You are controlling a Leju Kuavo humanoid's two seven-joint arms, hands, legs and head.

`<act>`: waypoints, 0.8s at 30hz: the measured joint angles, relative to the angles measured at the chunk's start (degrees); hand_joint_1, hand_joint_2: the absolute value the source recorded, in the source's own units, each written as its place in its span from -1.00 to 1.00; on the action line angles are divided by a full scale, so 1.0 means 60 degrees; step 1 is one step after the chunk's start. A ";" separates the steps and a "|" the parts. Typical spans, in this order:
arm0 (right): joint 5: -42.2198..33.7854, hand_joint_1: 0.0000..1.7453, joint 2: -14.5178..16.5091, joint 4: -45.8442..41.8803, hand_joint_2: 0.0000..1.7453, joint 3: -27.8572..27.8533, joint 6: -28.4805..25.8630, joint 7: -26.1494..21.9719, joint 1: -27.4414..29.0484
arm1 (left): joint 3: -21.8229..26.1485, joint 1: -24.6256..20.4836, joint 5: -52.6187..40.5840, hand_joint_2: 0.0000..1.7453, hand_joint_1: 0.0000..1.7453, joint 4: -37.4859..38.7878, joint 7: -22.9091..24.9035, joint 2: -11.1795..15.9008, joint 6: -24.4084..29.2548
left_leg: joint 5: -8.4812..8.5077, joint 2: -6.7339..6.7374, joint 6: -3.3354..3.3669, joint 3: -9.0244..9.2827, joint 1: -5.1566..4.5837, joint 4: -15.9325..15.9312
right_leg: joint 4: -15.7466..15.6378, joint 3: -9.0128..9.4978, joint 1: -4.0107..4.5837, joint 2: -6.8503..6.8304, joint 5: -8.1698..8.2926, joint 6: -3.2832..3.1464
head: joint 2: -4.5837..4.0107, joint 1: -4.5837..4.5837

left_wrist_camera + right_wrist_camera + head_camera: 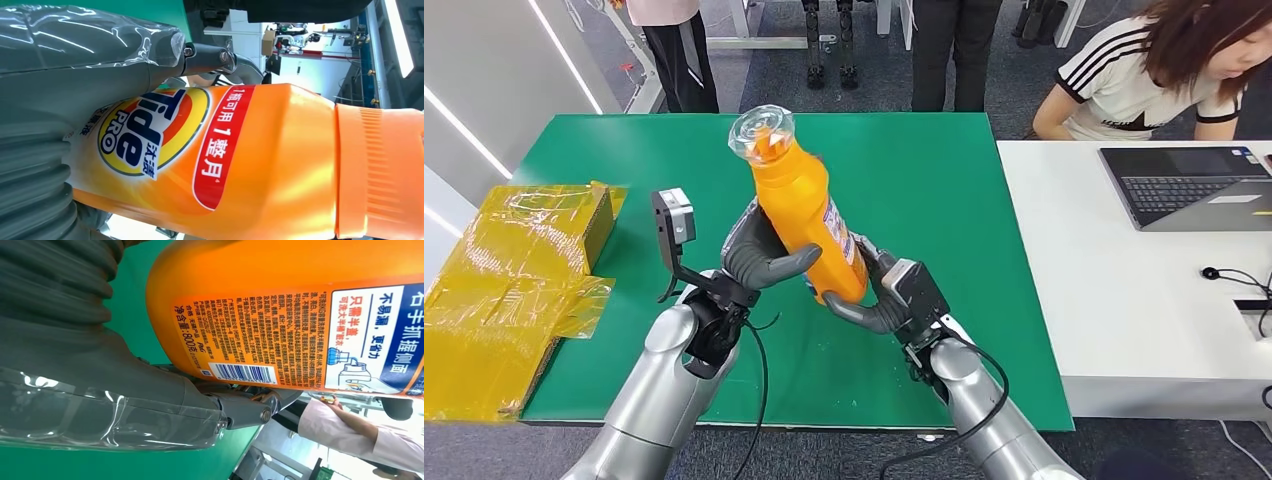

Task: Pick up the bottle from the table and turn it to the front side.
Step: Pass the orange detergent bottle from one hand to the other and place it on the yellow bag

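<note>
An orange detergent bottle (804, 205) with a clear cap is held tilted above the green table (624, 150), cap pointing away and to the left. My left hand (759, 250) grips its left side and my right hand (879, 300) grips its lower right end. The left wrist view looks onto the bottle's front label (150, 135) with the brand logo, my left hand's thumb (90, 55) pressing beside it. The right wrist view looks onto the back label with barcode (280, 340), my right hand's thumb (125, 405) wrapping under the bottle's base.
A stack of yellow wrapped packages (504, 270) lies at the table's left edge. A white desk (1124, 300) with a laptop (1194, 185) stands to the right, a seated person (1164, 70) behind it. Other people stand beyond the table's far edge.
</note>
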 joint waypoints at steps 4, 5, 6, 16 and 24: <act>-0.0001 1.00 0.0000 0.0033 1.00 0.0002 0.0000 -0.0002 0.0038 | -0.0043 0.0009 -0.0042 1.00 -0.93 0.0000 0.0000 0.0004 0.0038 | 0.0000 0.0000 0.0000 0.0000 0.0000 0.0000 | 0.0000 0.0000 0.0000 0.0000 0.0000 0.0000 | 0.0000 -0.0001; -0.0001 1.00 0.0000 0.0034 1.00 0.0002 0.0000 -0.0002 0.0041 | -0.0046 0.0010 -0.0043 1.00 -0.43 0.0000 0.0000 0.0003 0.0041 | 0.0000 0.0000 0.0000 0.0000 0.0000 0.0000 | 0.0000 0.0000 0.0000 0.0001 0.0000 0.0000 | 0.0000 -0.0001; 0.0000 1.00 0.0000 0.0035 1.00 0.0002 0.0000 -0.0002 0.0043 | -0.0047 0.0010 -0.0047 1.00 0.07 0.0000 0.0000 0.0003 0.0044 | 0.0000 0.0000 0.0000 0.0000 0.0000 0.0000 | 0.0000 0.0000 0.0000 0.0001 0.0000 0.0000 | 0.0000 -0.0001; 0.0112 1.00 -0.0032 -0.0098 1.00 -0.0013 0.0004 0.0151 0.0320 | -0.0078 0.0213 -0.0428 1.00 1.00 -0.0009 -0.0040 -0.0001 0.0402 | 0.0000 0.0000 0.0000 0.0000 0.0000 0.0000 | 0.0000 -0.0001 0.0000 0.0001 0.0000 0.0000 | 0.0000 0.0000; 0.0125 1.00 -0.0044 -0.0150 1.00 -0.0004 0.0003 0.0158 0.0523 | -0.0078 0.0296 -0.0406 1.00 1.00 -0.0011 -0.0019 -0.0011 0.0413 | 0.0000 0.0001 0.0000 0.0000 0.0000 0.0000 | 0.0000 -0.0001 0.0000 0.0001 0.0000 0.0000 | 0.0000 -0.0001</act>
